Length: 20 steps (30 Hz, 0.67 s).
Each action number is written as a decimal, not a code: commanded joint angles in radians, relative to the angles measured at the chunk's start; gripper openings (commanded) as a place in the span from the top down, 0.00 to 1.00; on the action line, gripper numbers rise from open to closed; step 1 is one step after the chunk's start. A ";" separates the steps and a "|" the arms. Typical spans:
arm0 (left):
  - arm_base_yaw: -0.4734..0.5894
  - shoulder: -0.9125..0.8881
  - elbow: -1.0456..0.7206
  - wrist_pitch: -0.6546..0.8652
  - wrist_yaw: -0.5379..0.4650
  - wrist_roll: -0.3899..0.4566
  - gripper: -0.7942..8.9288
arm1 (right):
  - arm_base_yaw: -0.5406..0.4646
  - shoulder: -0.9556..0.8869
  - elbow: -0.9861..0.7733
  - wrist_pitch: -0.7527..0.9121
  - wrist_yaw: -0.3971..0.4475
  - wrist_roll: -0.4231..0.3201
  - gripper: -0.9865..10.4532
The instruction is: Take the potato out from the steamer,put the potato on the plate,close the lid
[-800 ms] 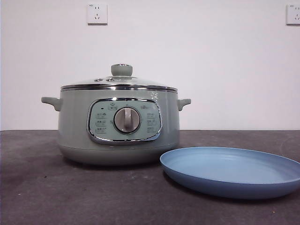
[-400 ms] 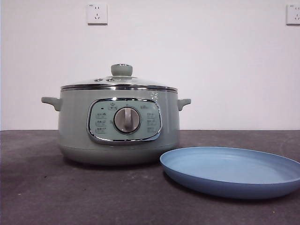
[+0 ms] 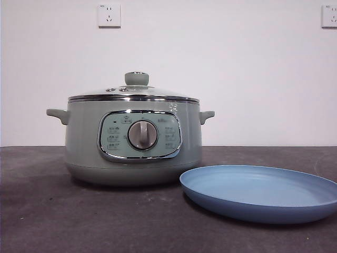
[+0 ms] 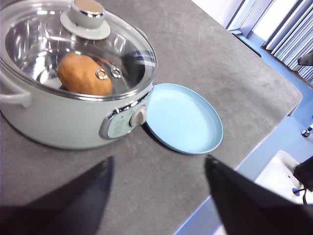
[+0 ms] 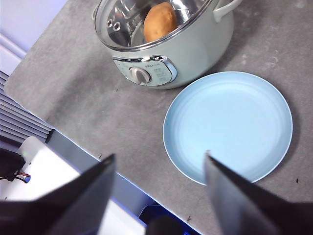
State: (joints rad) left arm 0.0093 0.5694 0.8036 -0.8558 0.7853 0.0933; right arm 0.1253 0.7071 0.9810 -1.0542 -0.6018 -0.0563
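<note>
Across the last second nothing in the front view has changed: the steamer (image 3: 134, 139) sits in the same place on the dark bench (image 3: 79, 221), the lid (image 3: 134, 92) stays seated on its rim, and the plate (image 3: 260, 192) lies just beside it, with no arm entering the picture. That stillness suggests the task has not truly begun. The potato (image 4: 84, 74) rests inside the steamer, seen through the glass of the lid in both wrist views, so it cannot be reached until the lid comes off. The left gripper (image 4: 157, 166) hangs above the bench on the control-panel side of the steamer, its fingers spread wide and holding nothing. The right gripper (image 5: 159, 164) hovers above the plate's near edge, also with fingers wide and empty. The plate is bare and ready to take the potato. The first step is likely lifting the lid by its knob (image 4: 88, 11), which is small and smooth-topped, so a centred grip matters; a slip could drop the glass lid back onto the steamer's rim.
</note>
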 commanded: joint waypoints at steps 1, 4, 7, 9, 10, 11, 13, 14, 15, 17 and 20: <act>-0.004 0.000 0.003 0.031 0.000 -0.009 0.27 | 0.002 0.000 0.002 0.006 0.000 0.014 0.34; -0.004 0.002 0.003 0.071 0.000 -0.019 0.27 | 0.002 0.000 0.002 0.006 0.000 0.014 0.34; -0.012 0.032 0.021 0.095 -0.004 -0.021 0.27 | 0.002 0.000 0.002 0.006 0.000 0.014 0.34; -0.025 0.063 0.048 0.102 -0.023 -0.021 0.27 | 0.002 0.002 0.002 0.006 0.000 0.014 0.34; -0.035 0.087 0.065 0.106 -0.038 -0.017 0.27 | 0.002 0.005 0.002 0.006 0.000 0.015 0.34; -0.045 0.108 0.083 0.108 -0.051 -0.014 0.27 | 0.002 0.007 0.002 0.006 0.000 0.018 0.34; -0.072 0.166 0.129 0.120 -0.063 -0.010 0.27 | 0.002 0.011 0.002 0.006 -0.001 0.021 0.34; -0.086 0.192 0.150 0.130 -0.070 -0.010 0.27 | 0.002 0.013 0.002 0.006 -0.001 0.021 0.34; -0.104 0.224 0.175 0.141 -0.087 -0.010 0.27 | 0.002 0.013 0.002 0.006 -0.001 0.021 0.34; -0.140 0.286 0.224 0.163 -0.126 0.002 0.27 | 0.002 0.019 0.002 0.010 -0.001 0.021 0.34; -0.198 0.391 0.300 0.197 -0.186 0.021 0.27 | 0.002 0.024 0.002 0.012 -0.001 0.021 0.34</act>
State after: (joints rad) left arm -0.1734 0.9348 1.0885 -0.6697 0.6132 0.0902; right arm 0.1253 0.7307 0.9813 -1.0527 -0.6018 -0.0410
